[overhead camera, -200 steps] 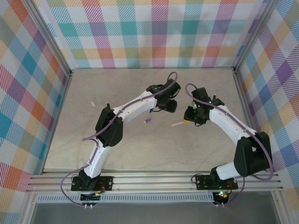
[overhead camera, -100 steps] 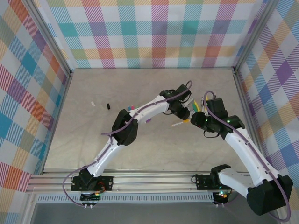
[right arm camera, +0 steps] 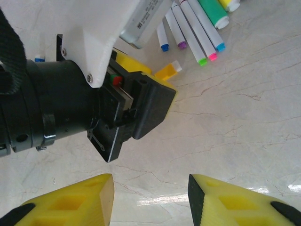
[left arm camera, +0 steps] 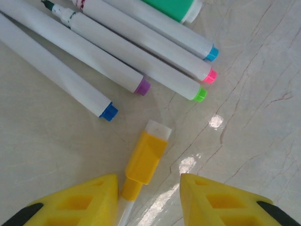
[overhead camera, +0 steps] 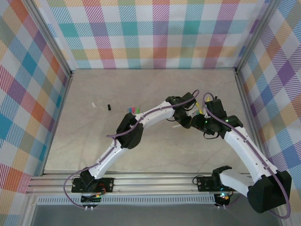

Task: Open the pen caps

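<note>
Left hand [left arm camera: 148, 178]: fingers apart, low over the table [left arm camera: 244, 117], straddling one pen [left arm camera: 123, 212]. Nothing is clamped. The pen lies flat, its white barrel running back between the fingers and closer to the finger on the left of the wrist view; cannot tell whether they touch. Its yellow cap [left arm camera: 146, 157] is on and sticks out just ahead of the fingertips. Judgement: the straddle lets the hand close on the barrel and leaves the cap end free to be pulled.

Right hand [right arm camera: 150, 183]: fingers also apart, bare table between them. It points at the left wrist from close by, with the yellow cap showing just past that wrist. Judgement: it is posted opposite to take the cap.

Beyond the yellow cap is a row of white pens [left arm camera: 94, 59], side by side with gaps between some. Their coloured ends (blue, purple, green, pink, light blue) are turned toward the left hand. One shows a bare dark tip at its far end, so it is likely uncapped already. A green marker [left arm camera: 176, 7] lies at the row's far edge.

Farthest, in the top view: loose caps [overhead camera: 134, 109], pink and green, well apart from the pens. Judgement: these are caps pulled off and set aside.
</note>
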Controlling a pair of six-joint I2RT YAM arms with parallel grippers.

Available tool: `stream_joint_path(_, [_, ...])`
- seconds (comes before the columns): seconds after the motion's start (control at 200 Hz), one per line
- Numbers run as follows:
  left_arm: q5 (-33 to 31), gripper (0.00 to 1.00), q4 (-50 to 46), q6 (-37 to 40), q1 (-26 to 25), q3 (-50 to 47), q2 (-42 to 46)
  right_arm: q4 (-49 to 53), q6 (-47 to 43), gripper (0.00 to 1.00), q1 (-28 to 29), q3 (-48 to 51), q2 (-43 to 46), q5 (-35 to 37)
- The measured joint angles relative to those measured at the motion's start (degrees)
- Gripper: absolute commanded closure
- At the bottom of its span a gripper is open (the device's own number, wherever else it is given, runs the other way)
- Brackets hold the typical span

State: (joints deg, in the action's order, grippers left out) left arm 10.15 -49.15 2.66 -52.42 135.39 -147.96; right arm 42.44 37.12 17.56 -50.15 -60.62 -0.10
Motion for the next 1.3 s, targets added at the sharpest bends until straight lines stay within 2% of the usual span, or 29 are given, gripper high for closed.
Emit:
stream_joint_path(0.355, [-9.33, 0.72, -3.10, 1.07, -1.73, 6.40, -3.87, -1.84, -0.02, 0.54, -0.04, 0.02, -0.74, -1.09])
stream_joint_path(0.455, [-10.49, 0.76, -3.23, 1.09, -1.81, 6.58, -4.02, -2.51, -0.02, 0.55, -0.04, 0.02, -0.76, -1.20])
stream_joint_path(0.515, [-10.91, 0.83, -3.23, 1.05, -1.81, 6.58, -4.04, -2.78, -0.02, 0.55, -0.17, 0.02, -0.85, -1.51])
stream_joint_path(0.66, [-11.13, 0.89, -3.17, -0.35, -1.14, 6.38, -4.00, -3.82, -0.02, 0.56, -0.31, 0.31, -1.77, -2.12])
stream_joint_path(0.92, [-9.31, 0.98, 2.43, -2.75, 0.70, -4.09, 1.57, -4.96, -0.04, 0.57, -0.31, 1.05, -3.06, -3.89])
stream_joint_path(1.3, [-10.25, 1.00, 2.78, -9.40, 9.01, -14.43, 7.96, -9.94, -0.26, 0.60, -0.20, 4.22, -10.95, -8.66])
